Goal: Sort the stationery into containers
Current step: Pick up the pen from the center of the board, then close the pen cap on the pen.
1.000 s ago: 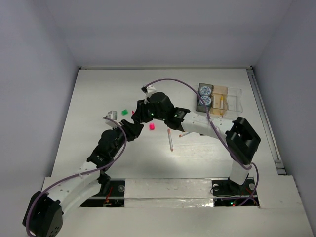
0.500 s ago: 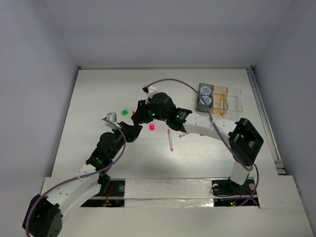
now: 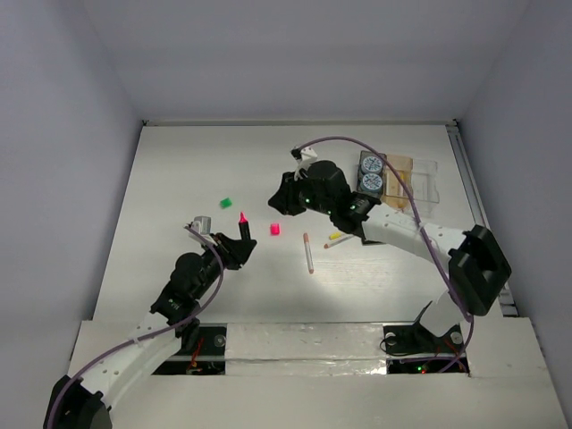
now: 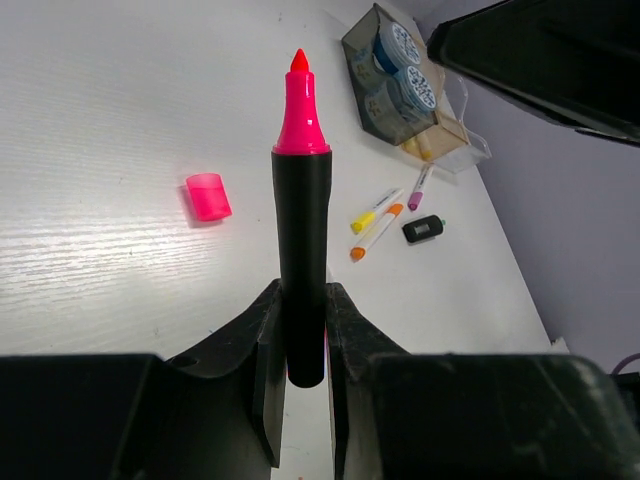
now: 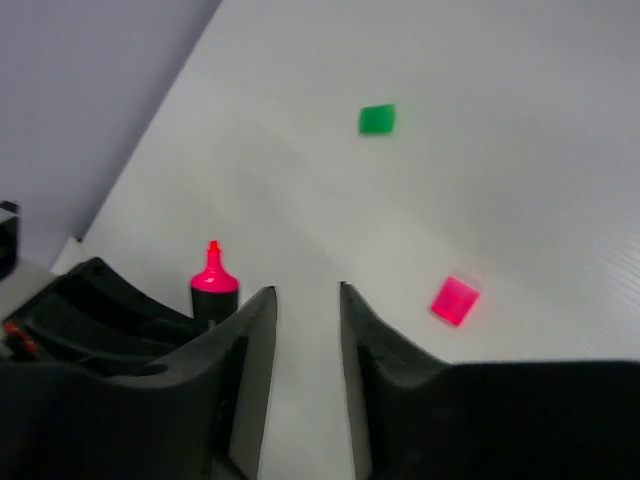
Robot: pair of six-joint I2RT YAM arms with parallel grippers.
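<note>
My left gripper is shut on a black highlighter whose bare pink tip points away from me. Its pink cap lies loose on the table, with a green cap further left. My right gripper hovers open and empty right of the highlighter, also seen from above. Yellow, orange and purple pens lie near the containers. A pink-white pen lies mid-table. Two blue-white rolls sit in the dark grey tray.
A small black piece with a green end lies beside the orange pen. The right arm's links stretch across the right half of the table. White walls enclose the table on three sides.
The two grippers were close together; now the right one has drawn back to the right. The left gripper has closed on the uncapped highlighter and pulled it toward the near side.
</note>
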